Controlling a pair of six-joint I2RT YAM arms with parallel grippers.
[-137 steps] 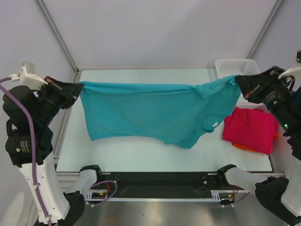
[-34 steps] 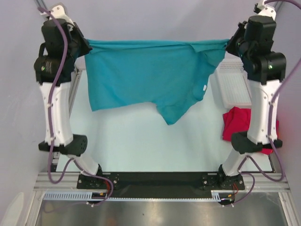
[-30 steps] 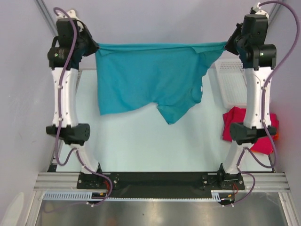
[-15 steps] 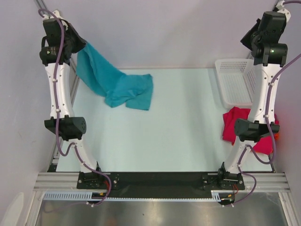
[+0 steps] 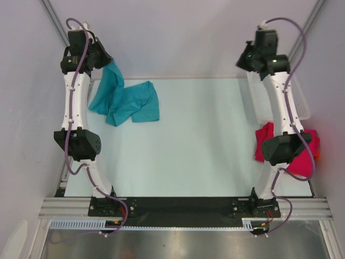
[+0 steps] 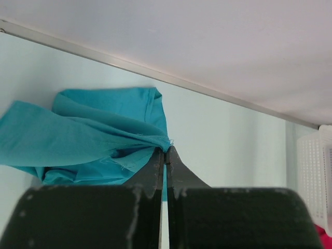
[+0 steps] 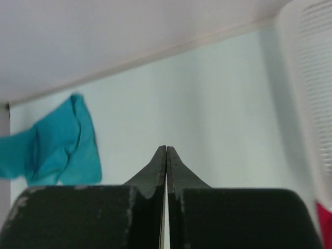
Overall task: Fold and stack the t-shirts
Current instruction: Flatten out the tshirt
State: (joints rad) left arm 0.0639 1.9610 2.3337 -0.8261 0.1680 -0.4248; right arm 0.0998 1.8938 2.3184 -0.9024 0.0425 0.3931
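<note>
The teal t-shirt hangs from my left gripper and lies crumpled on the table's far left. In the left wrist view my left gripper is shut on a corner of the teal t-shirt. My right gripper is raised at the far right, shut and empty, as the right wrist view shows; the teal t-shirt appears far to its left there. The crimson-pink t-shirt lies folded at the right edge, partly hidden by my right arm, with the orange t-shirt's edge beneath it.
A white mesh basket stands at the back right, behind my right arm, and shows at the right edge of the left wrist view. The pale table is ringed by grey walls and a metal frame.
My right gripper has let go of the teal t-shirt and swung inward. The shirt has dropped from its spread, hanging state into a crumpled heap at the far left, still held by my left gripper.
</note>
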